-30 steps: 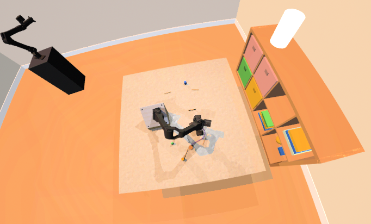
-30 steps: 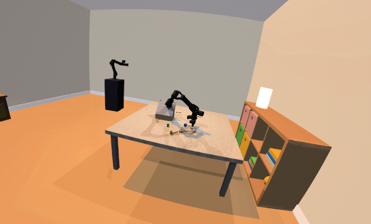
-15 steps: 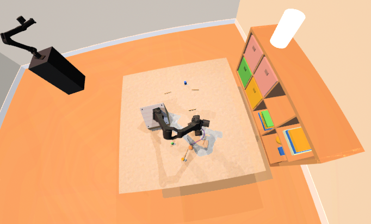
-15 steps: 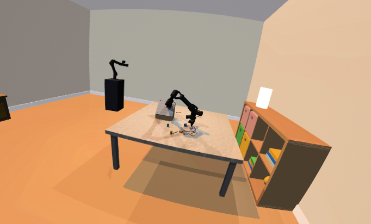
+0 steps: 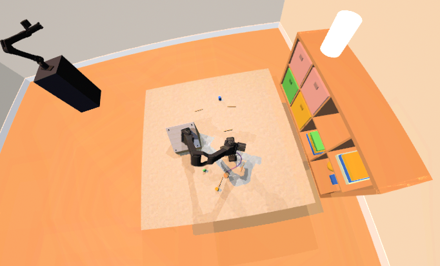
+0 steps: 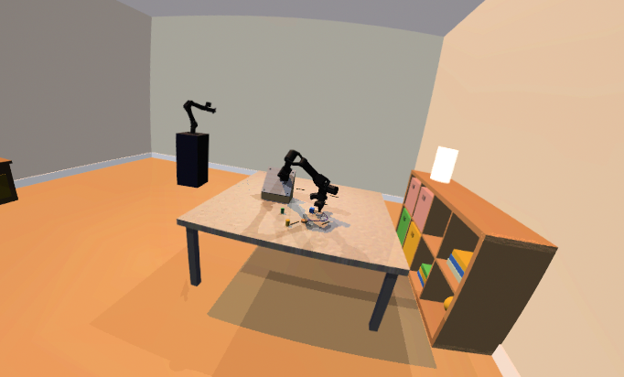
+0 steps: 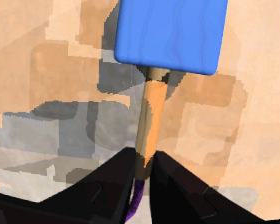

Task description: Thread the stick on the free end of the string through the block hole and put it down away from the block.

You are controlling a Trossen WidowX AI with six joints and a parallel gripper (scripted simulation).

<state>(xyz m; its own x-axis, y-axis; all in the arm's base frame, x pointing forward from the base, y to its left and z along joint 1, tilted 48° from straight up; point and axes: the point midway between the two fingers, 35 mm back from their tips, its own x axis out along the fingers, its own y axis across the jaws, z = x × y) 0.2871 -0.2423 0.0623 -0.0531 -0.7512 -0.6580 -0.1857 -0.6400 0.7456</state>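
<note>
My gripper (image 5: 232, 159) (image 6: 319, 210) (image 7: 142, 159) is shut on the wooden stick (image 7: 153, 112), at its string end, low over the table. The purple string (image 5: 240, 161) (image 6: 327, 217) (image 7: 135, 201) curves from there to the round orange-brown button (image 5: 226, 175) (image 6: 304, 220). The blue block (image 6: 311, 210) (image 7: 171, 35) is straight ahead of the fingers in the wrist view. The stick's far end passes out of sight at the block's near edge, in line with it. The hole is hidden, so I cannot tell how deep the end is. In the top view the arm hides the block.
A yellow cylinder (image 5: 217, 188) (image 6: 287, 222) and a loose stick (image 5: 220, 183) lie beside the button. A green piece (image 5: 204, 170) (image 6: 282, 210) lies nearer the arm's base. Loose sticks (image 5: 228, 130) (image 5: 199, 110) (image 5: 231, 106) and a small blue cylinder (image 5: 219, 98) lie farther back.
</note>
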